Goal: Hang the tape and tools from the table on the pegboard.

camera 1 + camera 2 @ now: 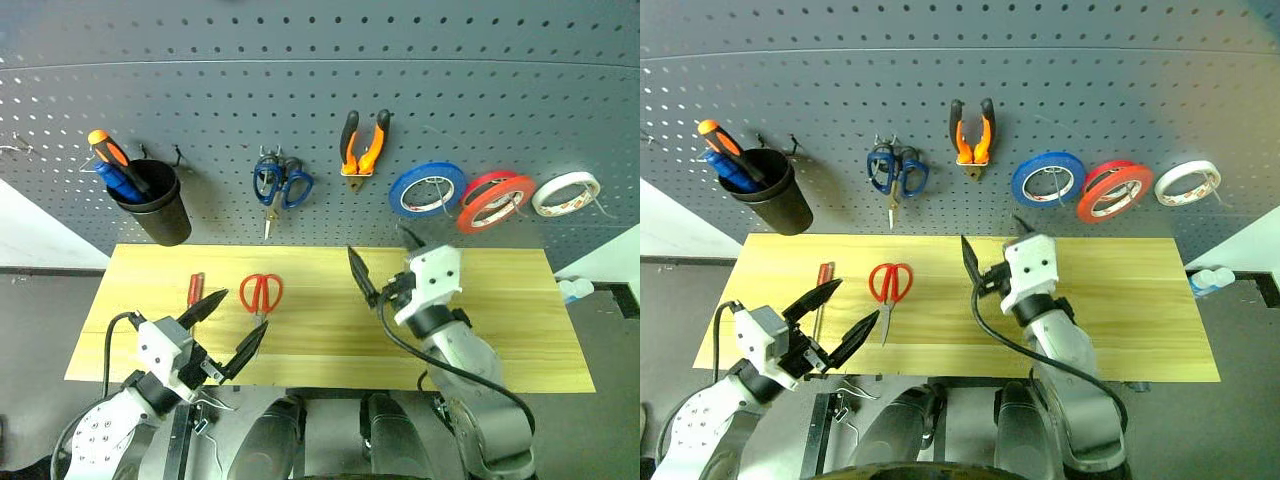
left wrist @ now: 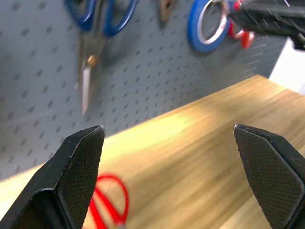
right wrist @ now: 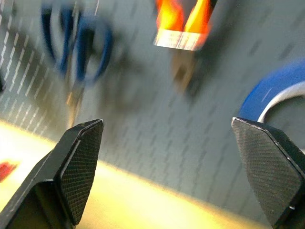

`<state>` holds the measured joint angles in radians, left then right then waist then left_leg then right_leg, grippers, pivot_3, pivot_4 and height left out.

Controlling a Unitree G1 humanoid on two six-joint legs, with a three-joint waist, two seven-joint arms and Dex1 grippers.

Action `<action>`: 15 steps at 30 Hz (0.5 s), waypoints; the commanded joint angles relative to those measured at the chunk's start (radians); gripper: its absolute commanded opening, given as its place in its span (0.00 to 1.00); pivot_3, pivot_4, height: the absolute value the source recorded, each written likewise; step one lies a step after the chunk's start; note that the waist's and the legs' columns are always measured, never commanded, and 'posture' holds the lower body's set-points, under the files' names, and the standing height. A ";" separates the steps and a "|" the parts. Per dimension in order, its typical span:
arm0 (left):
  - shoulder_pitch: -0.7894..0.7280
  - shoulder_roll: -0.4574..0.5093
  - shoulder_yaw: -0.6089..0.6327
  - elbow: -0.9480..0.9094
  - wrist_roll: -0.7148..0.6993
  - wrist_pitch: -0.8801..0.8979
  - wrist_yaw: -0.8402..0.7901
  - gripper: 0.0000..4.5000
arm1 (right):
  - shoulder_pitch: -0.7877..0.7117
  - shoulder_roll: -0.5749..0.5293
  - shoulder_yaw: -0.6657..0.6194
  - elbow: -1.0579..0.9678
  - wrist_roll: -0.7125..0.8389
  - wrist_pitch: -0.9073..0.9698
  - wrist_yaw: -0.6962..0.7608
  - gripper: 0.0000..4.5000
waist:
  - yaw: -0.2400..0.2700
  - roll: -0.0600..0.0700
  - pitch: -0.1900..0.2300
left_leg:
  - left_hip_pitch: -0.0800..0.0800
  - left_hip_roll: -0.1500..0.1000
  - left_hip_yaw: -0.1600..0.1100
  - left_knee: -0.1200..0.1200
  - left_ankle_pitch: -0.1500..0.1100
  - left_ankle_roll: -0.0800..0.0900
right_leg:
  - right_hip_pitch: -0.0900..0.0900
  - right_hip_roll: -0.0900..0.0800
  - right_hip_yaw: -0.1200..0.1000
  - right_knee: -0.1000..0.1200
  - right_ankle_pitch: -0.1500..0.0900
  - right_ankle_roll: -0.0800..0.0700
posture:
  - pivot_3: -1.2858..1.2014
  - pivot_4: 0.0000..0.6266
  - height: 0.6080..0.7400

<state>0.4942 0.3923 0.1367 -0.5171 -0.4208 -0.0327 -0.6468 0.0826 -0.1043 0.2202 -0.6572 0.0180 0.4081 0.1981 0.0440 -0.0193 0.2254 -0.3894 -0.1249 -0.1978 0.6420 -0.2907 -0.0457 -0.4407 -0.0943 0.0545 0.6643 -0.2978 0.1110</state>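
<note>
The right gripper (image 1: pixel 383 260) has one black finger plainly in view over the table (image 1: pixel 500 330), while its second finger is largely hidden behind the white wrist housing; in the right wrist view both fingers stand wide apart with nothing between them. The slim red-handled screwdriver (image 1: pixel 195 289) is partly covered by an upper finger of the left gripper (image 1: pixel 228 325), so its shaft cannot be traced. The left gripper is likewise spread wide and empty, poised above the near left edge of the table, pointing roughly level toward the pegboard (image 1: pixel 320 90). The right forearm rises from the near edge at mid-table, with its gripper aimed at the board below the pliers (image 1: pixel 364 148). The pliers hang on the pegboard, handles up. The red tape (image 1: pixel 494 200) hangs on the board between a blue roll (image 1: pixel 427 189) and a white roll (image 1: pixel 566 193). The red-handled scissors (image 1: pixel 260 296) lie flat on the table, just right of the screwdriver. Blue-handled scissors (image 1: pixel 279 185) hang left of the pliers, and a black cup (image 1: pixel 158 204) with an orange and a blue screwdriver hangs at far left.
</note>
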 commanded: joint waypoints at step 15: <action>-0.102 -0.062 -0.001 0.011 0.009 0.511 0.372 1.00 | 0.141 -0.339 -0.157 -0.215 0.399 0.196 0.375 1.00 | 0.025 -0.009 0.017 | 0.000 0.000 -0.001 0.004 -0.003 0.005 | 0.004 0.000 -0.002 -0.002 0.001 0.003 | 0.55 0.40 0.85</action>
<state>0.4057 0.3397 0.1382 -0.4871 -0.4223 0.4509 -0.3066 0.2184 -0.4276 0.1087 -0.8181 0.3515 0.6033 0.5346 0.0687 -0.0280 0.2427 -0.3895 -0.1248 -0.1986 0.6458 -0.2936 -0.0408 -0.4368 -0.0943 0.0521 0.6617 -0.2965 0.1137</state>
